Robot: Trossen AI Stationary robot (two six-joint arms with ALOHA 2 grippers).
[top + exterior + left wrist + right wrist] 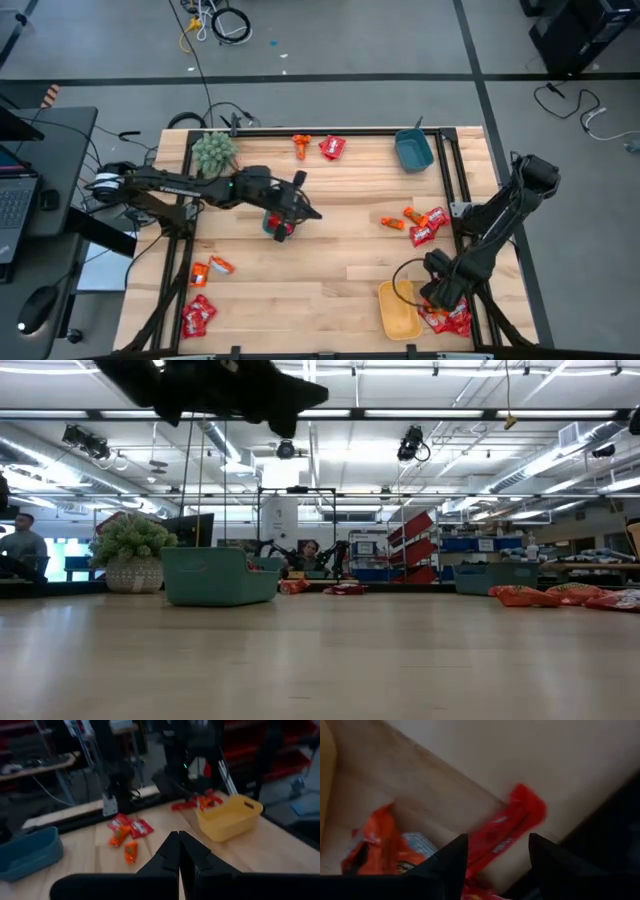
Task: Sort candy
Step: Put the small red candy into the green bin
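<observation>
Red and orange wrapped candies lie in groups on the wooden table: by the far edge [320, 148], at the right [420, 224], at the near left [200, 310] and in a pile at the near right [450, 320]. My right gripper [436, 294] hangs open over that pile. In the right wrist view its gripper [497, 847] has one finger on either side of a red candy [515, 822] that lies flat on the wood. My left gripper [310, 210] is shut and empty above mid-table, beside the teal tray [268, 222], which holds a red candy [283, 231].
A yellow tray [396, 312] stands left of the near-right pile. A blue tray [413, 150] stands at the far right and a fuzzy green plant [213, 152] at the far left. A black frame rail [450, 180] runs along the table's edges. People show in the room behind [20, 545].
</observation>
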